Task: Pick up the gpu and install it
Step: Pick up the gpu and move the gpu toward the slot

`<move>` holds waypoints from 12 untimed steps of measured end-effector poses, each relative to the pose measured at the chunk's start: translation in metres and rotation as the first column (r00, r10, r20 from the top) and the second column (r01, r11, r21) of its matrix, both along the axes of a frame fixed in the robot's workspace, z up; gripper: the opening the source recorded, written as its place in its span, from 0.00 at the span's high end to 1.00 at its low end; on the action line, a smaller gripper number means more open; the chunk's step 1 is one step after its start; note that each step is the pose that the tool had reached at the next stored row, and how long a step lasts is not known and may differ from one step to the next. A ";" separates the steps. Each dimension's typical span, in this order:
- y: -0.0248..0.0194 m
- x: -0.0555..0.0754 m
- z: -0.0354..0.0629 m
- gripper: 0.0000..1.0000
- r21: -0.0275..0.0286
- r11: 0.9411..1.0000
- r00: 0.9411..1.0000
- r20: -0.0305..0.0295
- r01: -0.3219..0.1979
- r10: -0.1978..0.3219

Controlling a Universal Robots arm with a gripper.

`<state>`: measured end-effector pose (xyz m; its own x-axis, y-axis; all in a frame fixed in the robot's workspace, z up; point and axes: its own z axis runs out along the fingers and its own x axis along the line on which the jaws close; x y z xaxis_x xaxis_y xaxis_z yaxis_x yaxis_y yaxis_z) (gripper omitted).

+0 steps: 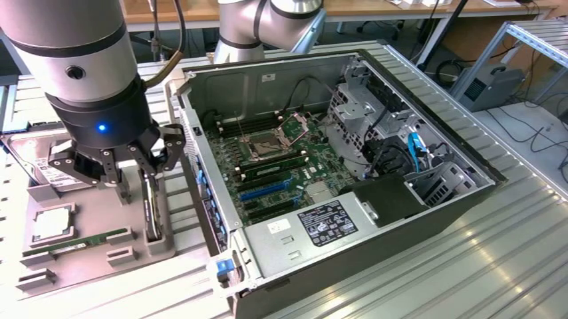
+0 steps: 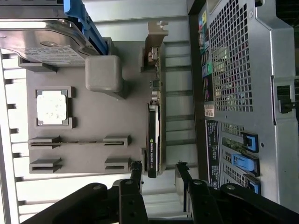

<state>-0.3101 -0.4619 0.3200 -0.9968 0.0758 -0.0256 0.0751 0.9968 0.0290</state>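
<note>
Where my black two-fingered gripper hangs: over the flat grey moulded parts tray, at the exterior view's left of the open dark metal computer case.
Fingers: part open, with nothing held. In the wrist view one end of the card sits in line between them.
Task's thing: thin flat dark rectangular gpu with a pale metal bracket, standing on edge in the tray slot nearest the case.
Step in hand, as I judge it: lining up for the pick. I would centre both pads on the card's flat faces and come down square, so it lifts without twisting.
Edges: the case wall stands near one face of the card, and a grey rounded block is near the other.
Open room: straight above the tray. The silver hard drive, square processor and narrow green memory stick lie farther left, clear of the card.
</note>
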 end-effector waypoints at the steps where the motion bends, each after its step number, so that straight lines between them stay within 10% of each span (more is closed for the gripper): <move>1: 0.0000 0.000 -0.0003 0.58 0.000 1.000 1.000 0.000 0.000 0.000; 12: 0.0000 0.000 -0.0025 0.58 0.000 1.000 1.000 0.000 0.000 0.000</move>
